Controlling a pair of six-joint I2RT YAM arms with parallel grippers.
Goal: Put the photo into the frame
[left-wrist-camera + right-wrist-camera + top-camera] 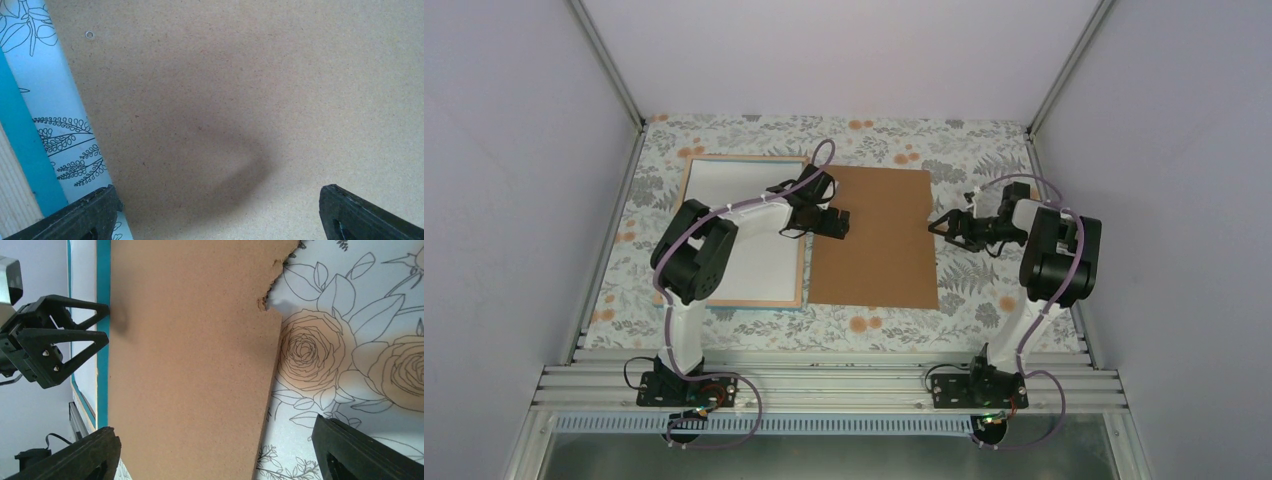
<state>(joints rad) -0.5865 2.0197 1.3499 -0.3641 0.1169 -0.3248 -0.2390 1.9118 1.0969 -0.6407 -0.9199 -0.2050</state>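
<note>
Frame point(744, 157) lies flat on the left of the flowered table point(864, 325), its teal edge showing, with the brown board point(879, 250) just beside it on the right. My left gripper point(839, 224) hangs over the board's left edge, fingers spread wide, gripping nothing. My right gripper point(939, 228) hovers at the board's right edge, likewise wide apart and empty.

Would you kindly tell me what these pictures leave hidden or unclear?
- Photo: in no view; whether it lies under the board cannot be told.
- Frame: top view, left side behind the left arm; wrist views crop it to a teal strip.
- Left gripper: top view, too small to tell whether it touches the board.
</note>
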